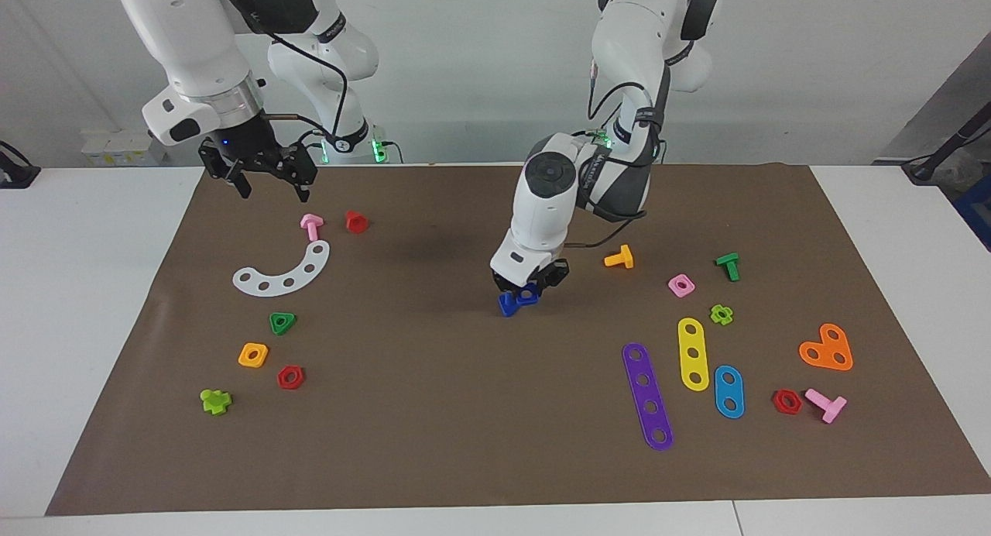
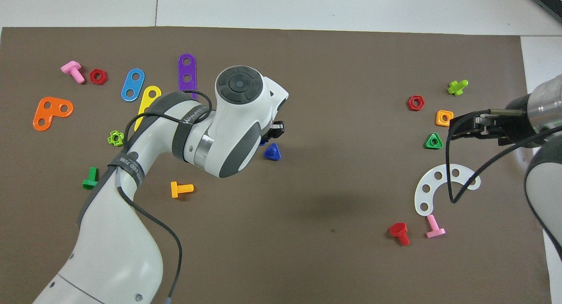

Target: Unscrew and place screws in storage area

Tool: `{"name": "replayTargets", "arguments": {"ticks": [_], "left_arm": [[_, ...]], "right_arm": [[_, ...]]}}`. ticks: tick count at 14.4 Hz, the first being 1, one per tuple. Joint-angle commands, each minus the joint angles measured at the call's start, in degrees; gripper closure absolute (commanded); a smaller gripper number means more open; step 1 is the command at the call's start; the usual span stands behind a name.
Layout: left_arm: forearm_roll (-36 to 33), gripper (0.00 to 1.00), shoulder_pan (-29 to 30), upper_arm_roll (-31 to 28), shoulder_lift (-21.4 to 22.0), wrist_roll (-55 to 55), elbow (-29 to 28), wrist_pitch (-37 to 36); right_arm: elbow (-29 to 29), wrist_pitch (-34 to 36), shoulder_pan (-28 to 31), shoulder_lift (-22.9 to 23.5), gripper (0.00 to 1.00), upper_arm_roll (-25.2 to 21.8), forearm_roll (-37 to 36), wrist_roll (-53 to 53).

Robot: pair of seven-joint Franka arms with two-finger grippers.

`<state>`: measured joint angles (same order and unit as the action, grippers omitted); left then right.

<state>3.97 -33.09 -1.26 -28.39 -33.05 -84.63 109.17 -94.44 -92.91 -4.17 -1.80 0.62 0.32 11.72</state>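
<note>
**Blue screw lying on the mat at frame centre, facing view.**
From frame left: I see the right gripper (image 1: 271,183) waiting at upper left, fingers spread wide. Below it in the frame is the storage area (image 1: 232,327) with its white arc strip (image 1: 282,273). At centre the blue screw (image 1: 507,304) lies on the brown mat (image 1: 433,412), well apart from the storage area. Just beside it, I read the left gripper (image 1: 533,286) as pinched on a blue nut (image 1: 529,294).
</note>
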Motion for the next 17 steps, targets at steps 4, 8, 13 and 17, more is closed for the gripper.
{"name": "replayTargets", "arguments": {"ticks": [4,8,13,17], "left_arm": [[2.01,0.76,12.77,0.30,-1.33,21.58,-0.34,-7.91],[0.35,0.74,14.99,-0.23,2.63,29.60,-10.27,-6.52],[-4.76,0.53,15.43,-0.23,5.71,33.05,-19.07,-3.17],[-8.45,0.00,15.69,-0.23,5.54,34.63,-16.37,-6.32]], "right_arm": [[-5.48,-7.80,-5.04,-1.63,0.01,0.52,1.35,5.58],[-5.84,-13.16,-11.63,1.88,0.01,0.52,0.38,14.36],[-5.14,-19.22,-21.11,8.64,0.02,0.52,-2.16,25.26],[-4.70,-29.23,-27.98,16.28,0.05,0.52,-2.69,33.80]]}}
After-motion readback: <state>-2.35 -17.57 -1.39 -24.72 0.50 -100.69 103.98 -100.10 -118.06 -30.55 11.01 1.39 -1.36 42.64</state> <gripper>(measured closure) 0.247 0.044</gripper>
